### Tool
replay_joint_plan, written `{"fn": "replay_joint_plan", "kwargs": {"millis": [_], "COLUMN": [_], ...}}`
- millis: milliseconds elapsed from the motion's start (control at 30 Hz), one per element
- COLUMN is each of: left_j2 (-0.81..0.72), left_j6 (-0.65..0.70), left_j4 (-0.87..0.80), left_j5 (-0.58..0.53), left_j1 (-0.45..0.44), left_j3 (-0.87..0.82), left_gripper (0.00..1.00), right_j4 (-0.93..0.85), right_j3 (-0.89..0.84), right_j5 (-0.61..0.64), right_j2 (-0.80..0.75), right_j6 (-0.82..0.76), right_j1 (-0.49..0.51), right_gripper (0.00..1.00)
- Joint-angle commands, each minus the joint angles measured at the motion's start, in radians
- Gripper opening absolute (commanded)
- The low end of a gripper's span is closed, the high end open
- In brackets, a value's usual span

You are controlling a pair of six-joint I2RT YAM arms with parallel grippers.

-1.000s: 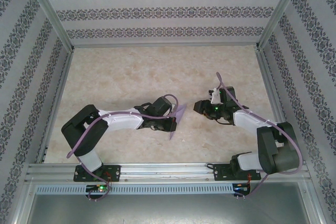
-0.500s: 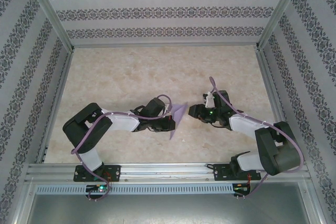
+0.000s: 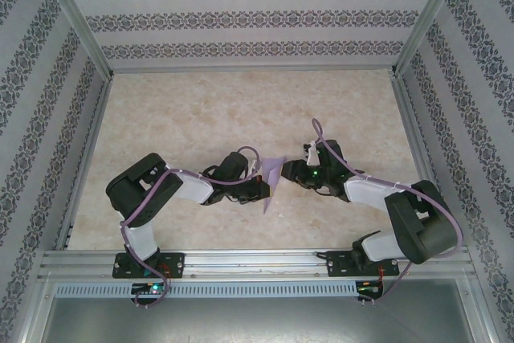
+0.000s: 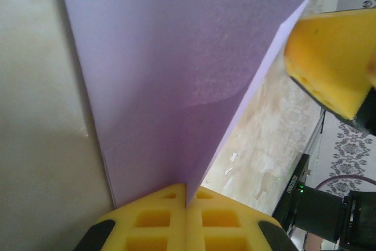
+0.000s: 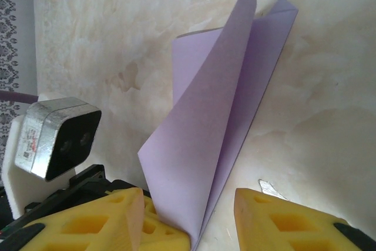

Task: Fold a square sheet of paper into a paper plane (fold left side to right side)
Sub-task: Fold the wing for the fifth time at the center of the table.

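From above: folded lilac paper (image 3: 273, 176) over table (image 3: 201, 118), clamped in left gripper (image 3: 263, 189); right gripper (image 3: 291, 174) just beside. Left wrist: yellow pads (image 4: 158, 221) pinched on bottom fold. Right wrist: fingers (image 5: 106, 221) half-parted, flanking paper's tip; camera box (image 5: 56, 136) alongside.

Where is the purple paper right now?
In the top view, the purple paper is in the middle of the table, pinched by the left gripper, with the open right gripper close on its right side.
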Motion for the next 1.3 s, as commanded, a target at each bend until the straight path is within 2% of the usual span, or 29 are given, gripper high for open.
{"fn": "replay_joint_plan", "kwargs": {"millis": [0,867,1100,1267], "left_j2": [-0.001,-0.031,-0.025,-0.018], "left_j6": [-0.032,-0.045,-0.049,-0.052], "left_j4": [0.085,0.136,0.146,0.151], "left_j5": [0.018,-0.003,0.001,0.009], "left_j1": [0.017,0.020,0.020,0.021], "left_j3": [-0.016,-0.050,-0.050,-0.047], "left_gripper": [0.00,0.00,0.00,0.04], "right_j4": [0.043,0.206,0.209,0.175], "right_j3": [-0.001,0.032,0.040,0.047], "right_j5": [0.033,0.053,0.068,0.088], "right_j2": [0.019,0.178,0.214,0.238], "right_j6": [0.019,0.058,0.067,0.076], "right_j1": [0.016,0.076,0.089,0.094], "right_gripper": [0.43,0.39,0.38,0.36]}}
